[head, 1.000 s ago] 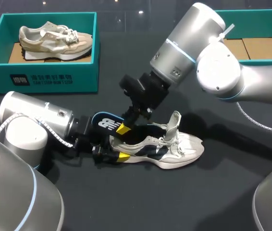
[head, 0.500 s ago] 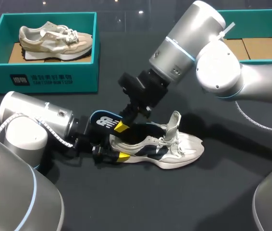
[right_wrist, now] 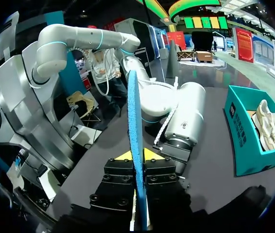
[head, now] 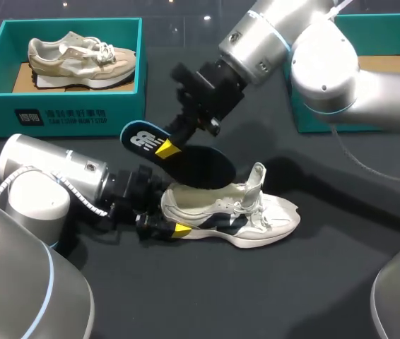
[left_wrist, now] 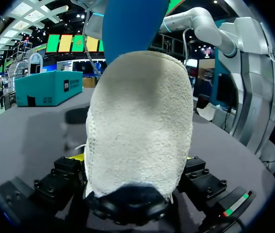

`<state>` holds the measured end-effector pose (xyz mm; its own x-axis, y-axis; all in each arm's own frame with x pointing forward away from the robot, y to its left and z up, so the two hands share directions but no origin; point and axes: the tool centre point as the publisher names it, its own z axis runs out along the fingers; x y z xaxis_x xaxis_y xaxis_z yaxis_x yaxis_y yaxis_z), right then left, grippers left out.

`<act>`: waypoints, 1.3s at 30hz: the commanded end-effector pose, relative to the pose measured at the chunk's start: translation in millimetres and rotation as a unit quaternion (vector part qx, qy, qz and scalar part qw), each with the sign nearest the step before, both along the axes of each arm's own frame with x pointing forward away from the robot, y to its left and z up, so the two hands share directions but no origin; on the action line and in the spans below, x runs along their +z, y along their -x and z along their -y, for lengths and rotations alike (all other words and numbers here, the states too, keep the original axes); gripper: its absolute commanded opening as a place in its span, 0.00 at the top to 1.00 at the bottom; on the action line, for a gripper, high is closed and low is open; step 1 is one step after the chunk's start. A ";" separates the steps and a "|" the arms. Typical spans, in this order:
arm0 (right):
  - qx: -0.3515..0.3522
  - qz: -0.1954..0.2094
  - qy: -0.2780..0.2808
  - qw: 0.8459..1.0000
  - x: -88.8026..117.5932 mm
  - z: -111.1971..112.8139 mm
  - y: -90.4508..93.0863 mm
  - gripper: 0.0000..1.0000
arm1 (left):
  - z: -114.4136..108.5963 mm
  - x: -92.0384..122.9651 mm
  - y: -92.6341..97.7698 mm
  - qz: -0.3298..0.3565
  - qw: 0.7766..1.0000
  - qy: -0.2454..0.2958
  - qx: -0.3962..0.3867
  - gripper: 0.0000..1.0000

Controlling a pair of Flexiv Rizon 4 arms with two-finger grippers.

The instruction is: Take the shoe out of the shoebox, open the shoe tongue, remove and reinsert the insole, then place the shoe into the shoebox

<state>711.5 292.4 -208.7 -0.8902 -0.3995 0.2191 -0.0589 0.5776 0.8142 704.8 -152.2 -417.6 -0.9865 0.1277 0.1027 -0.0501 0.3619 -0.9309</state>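
- Left wrist view: my left claw (left_wrist: pixel 135 162) stays clenched on the heel of the shoe (left_wrist: pixel 137 116), pinning it to the table (left_wrist: pixel 40 126).
- Head view: my right claw (head: pixel 165 147), pinching the insole (head: pixel 186 161), has risen. The insole, half inside the shoe a second ago, now hangs clear above it.
- Removal looks done, and I judge reinsertion comes next. The shoebox (head: pixel 387 22) waits beyond.
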 end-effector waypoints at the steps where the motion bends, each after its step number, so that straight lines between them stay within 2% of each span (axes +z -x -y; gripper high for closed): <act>1: -0.005 0.001 -0.004 1.000 -2.6 1.8 3.7 1.00 | 1.1 -1.1 -0.2 0.000 1.000 0.000 0.000 1.00; 8: -0.005 0.001 -0.004 1.000 -2.6 1.8 3.7 1.00 | 1.1 -1.1 -0.2 0.000 1.000 0.000 0.000 1.00; 15: -0.002 0.043 -0.038 0.998 47.3 20.6 15.2 1.00 | 1.1 -1.1 -0.2 0.000 1.000 0.000 0.000 1.00; 18: -0.017 0.036 -0.102 0.994 77.7 36.4 16.6 1.00 | 1.1 -1.1 -0.2 0.000 1.000 0.000 0.000 1.00; 19: 0.003 0.025 -0.123 0.992 90.3 42.5 17.2 1.00 | 1.1 -1.1 -0.2 0.000 1.000 0.000 0.000 1.00; 35: 0.003 0.025 -0.123 0.992 90.3 42.5 17.2 1.00 | 1.1 -1.1 -0.2 0.000 1.000 0.000 0.000 1.00; 37: -0.004 0.023 -0.130 0.991 104.1 53.8 22.2 1.00 | 1.1 -1.1 -0.2 0.000 1.000 0.000 0.000 1.00; 39: -0.023 0.028 -0.162 0.986 120.1 68.3 30.7 1.00 | 1.1 -1.1 -0.2 0.000 1.000 0.000 0.000 1.00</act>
